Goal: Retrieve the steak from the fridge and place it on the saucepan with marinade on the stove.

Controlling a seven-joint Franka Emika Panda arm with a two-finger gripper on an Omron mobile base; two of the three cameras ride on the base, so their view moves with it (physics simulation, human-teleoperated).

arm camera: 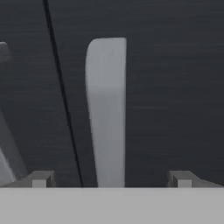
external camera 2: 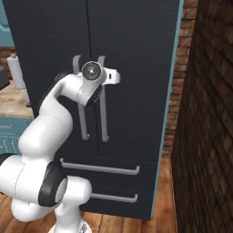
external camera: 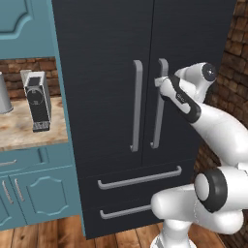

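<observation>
In your left base view, the fridge (external camera: pixel 111 97) stands shut, both doors closed and the two lower drawers pushed in. The gripper (external camera: pixel 159 82) sits at the upper part of the right door's handle (external camera: pixel 159 104), right against it. To the left, a silver and black appliance (external camera: pixel 37 99) stands on the tabletop (external camera: pixel 22 128).

In your right base view, the arm reaches up to the same pair of silver handles, and the gripper (external camera 2: pixel 113 76) lies at the right door handle (external camera 2: pixel 103 98), near its top end; you cannot tell from here how the jaws stand.

In your hand view, the two fingertips (arm camera: pixel 41 178) stand wide apart, holding nothing, and the handle (arm camera: pixel 106 109) runs up between them, close ahead. The door seam (arm camera: pixel 61 96) lies just left of it.
</observation>
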